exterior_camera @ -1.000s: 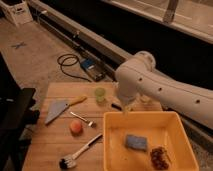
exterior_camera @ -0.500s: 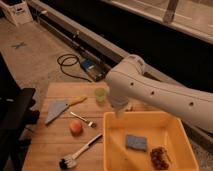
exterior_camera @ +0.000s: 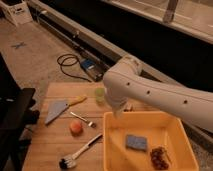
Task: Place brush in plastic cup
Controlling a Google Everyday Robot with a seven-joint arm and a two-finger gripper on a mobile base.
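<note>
Swung leftward from a second ago, the robot's pincer (exterior_camera: 118, 111) hangs open and empty near the plastic cup (exterior_camera: 100, 94), while the brush (exterior_camera: 80, 152) lies at the counter's (exterior_camera: 45, 145) near edge, likely best gripped mid-handle from above.

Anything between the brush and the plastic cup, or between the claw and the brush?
The fork and an orange ball lie on the table between brush and cup. The claw hangs beside the cup, over the yellow bin's far-left corner; nothing visible blocks its way to the brush.
</note>
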